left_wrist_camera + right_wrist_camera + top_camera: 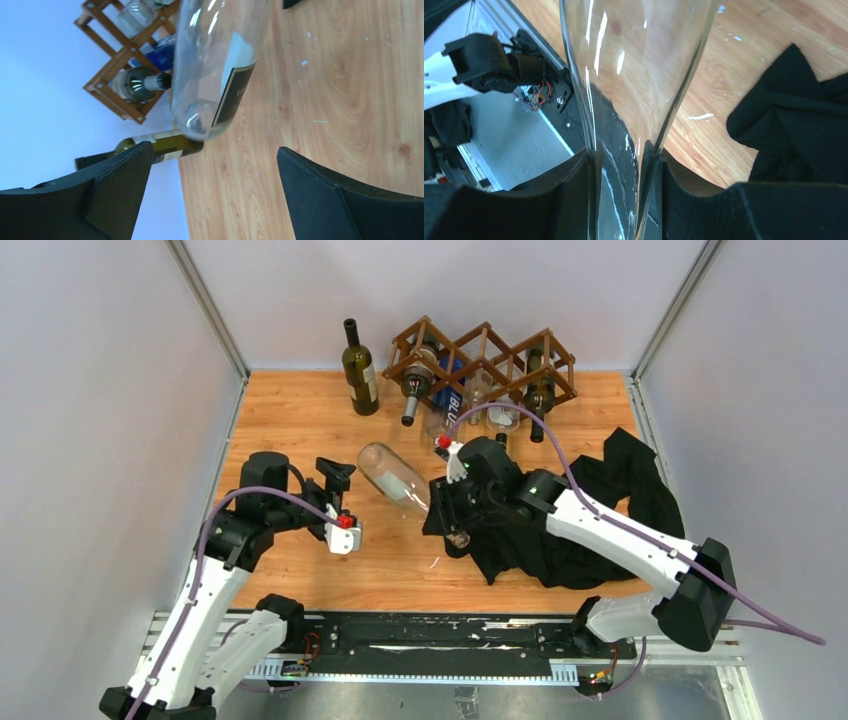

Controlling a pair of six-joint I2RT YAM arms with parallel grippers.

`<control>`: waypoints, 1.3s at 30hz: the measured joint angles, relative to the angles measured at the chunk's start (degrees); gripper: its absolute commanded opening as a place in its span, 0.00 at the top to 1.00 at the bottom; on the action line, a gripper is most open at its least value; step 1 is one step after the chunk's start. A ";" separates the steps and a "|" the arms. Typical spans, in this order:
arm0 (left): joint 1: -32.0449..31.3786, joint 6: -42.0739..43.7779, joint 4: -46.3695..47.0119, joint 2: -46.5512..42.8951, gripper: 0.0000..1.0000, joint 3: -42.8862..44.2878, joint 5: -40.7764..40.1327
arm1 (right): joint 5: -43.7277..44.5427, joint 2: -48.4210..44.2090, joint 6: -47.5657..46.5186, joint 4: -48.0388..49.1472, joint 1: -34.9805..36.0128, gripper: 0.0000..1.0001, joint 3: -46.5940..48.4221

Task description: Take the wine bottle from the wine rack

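— Jaws of the right gripper (443,517) are pinching the neck of the clear wine bottle (392,476). It's out of the wine rack (455,345) at the far edge and slants over the middle of the table (300,430), base toward the far-left corner.

— And the left gripper (214,155)?

— Spread wide, just beside the base, holding nothing.

— So set it down?

— I'd judge not yet: bring the base to the open left gripper first, away from the black cloth (610,510) on the right. Whether the base touches wood, I can't tell. A neck grip may let it swing; go slowly.
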 measured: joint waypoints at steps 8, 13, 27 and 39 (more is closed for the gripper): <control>-0.74 5.75 0.09 -0.55 0.00 -6.49 -0.72 | -2.97 3.63 -5.53 -4.76 7.21 1.00 6.60; -0.98 7.32 0.04 -0.42 0.00 -7.82 -1.60 | -4.35 3.72 -8.52 -7.54 9.22 1.00 7.89; -2.05 6.58 0.76 3.30 0.80 -9.88 -3.96 | -4.96 5.11 -12.20 -11.87 11.34 0.69 10.58; -2.82 0.07 18.38 -2.75 1.00 -20.13 -6.12 | 2.62 1.18 -14.47 -5.77 10.88 0.22 10.58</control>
